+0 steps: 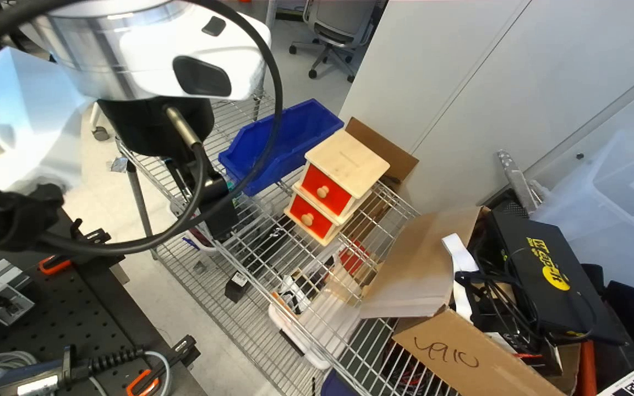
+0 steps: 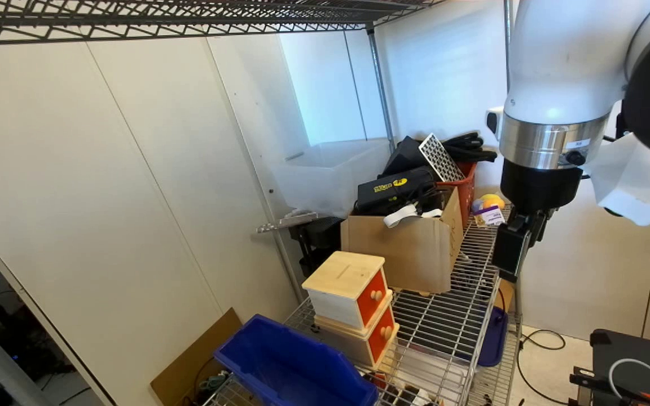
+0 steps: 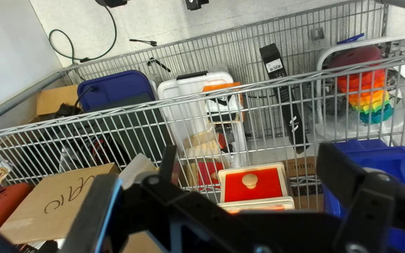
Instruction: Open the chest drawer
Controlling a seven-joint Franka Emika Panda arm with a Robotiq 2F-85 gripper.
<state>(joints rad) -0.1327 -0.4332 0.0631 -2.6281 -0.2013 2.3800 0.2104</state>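
Pale plywood, the chest [image 1: 348,161] stood near the wall-side edge of the wire shelf [image 2: 443,316], beside the blue bin [image 2: 285,344], its red drawer fronts [image 1: 335,191] closed; the gripper [image 3: 250,161] hung well apart from it, fingers [image 3: 334,167] spread wide.

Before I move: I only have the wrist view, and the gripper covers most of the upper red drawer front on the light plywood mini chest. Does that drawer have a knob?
Observer: Yes. In an exterior view a small round pale knob stands on the upper red drawer front of the light plywood mini chest.
Operator: Drawer shut or partly out?
Observer: Looks shut. In both exterior views its front does not stick out from the chest.
Operator: Is the gripper touching the chest anywhere?
Observer: No. In both exterior views the black gripper hangs apart from it, with a gap between.
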